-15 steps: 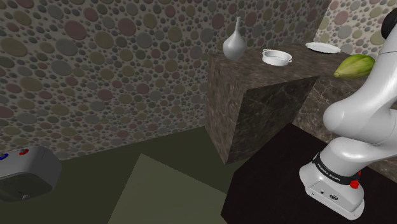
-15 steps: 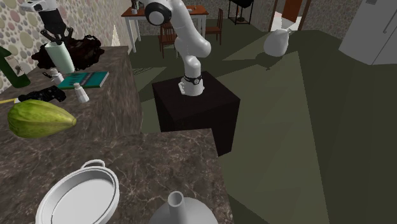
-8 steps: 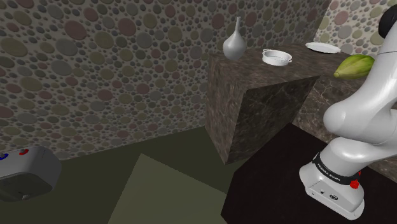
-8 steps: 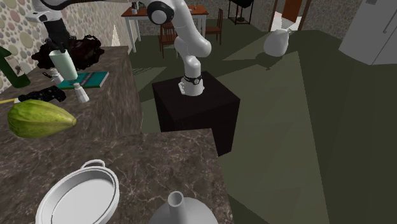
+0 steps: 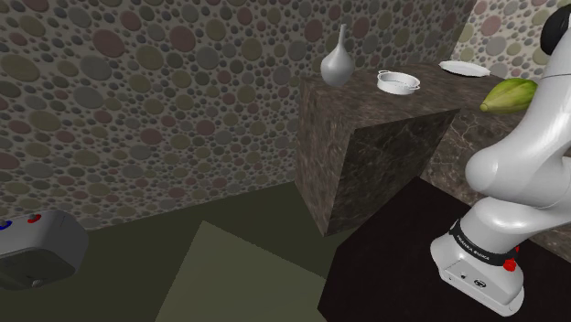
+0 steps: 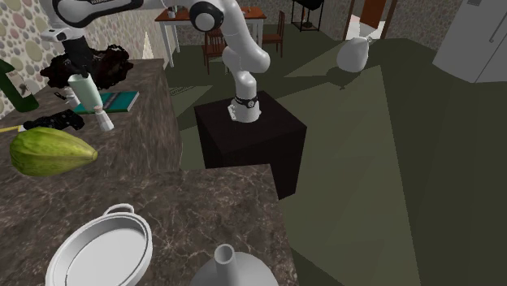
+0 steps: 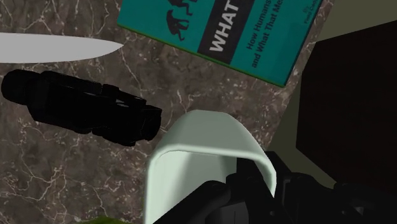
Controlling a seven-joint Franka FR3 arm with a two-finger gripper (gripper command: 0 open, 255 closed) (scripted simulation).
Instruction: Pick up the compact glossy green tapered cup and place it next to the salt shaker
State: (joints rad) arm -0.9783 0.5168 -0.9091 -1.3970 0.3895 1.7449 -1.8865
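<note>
My black gripper (image 6: 78, 68) is shut on a pale green tapered cup (image 6: 84, 89) and holds it over the dark stone counter (image 6: 154, 122), tilted a little. A small white salt shaker (image 6: 106, 123) stands just below and to the right of the cup in the second exterior view. In the wrist view the cup (image 7: 200, 149) sits between my fingers (image 7: 219, 197), with my gripper (image 7: 248, 184) clasped on its rim. A teal book (image 7: 235, 32) lies beyond the cup.
On the counter lie the teal book (image 6: 112, 100), a black gadget (image 6: 50, 121), a green fruit (image 6: 49, 153), a metal pan (image 6: 101, 248) and a grey vase (image 6: 231, 272). A pale blade (image 7: 57, 48) lies by the black gadget (image 7: 83, 108). The dark stand (image 6: 252, 134) adjoins the counter.
The arm has carried the cup downward and slightly to the second exterior view's right, closer to the salt shaker. The grip on the cup is unchanged.
</note>
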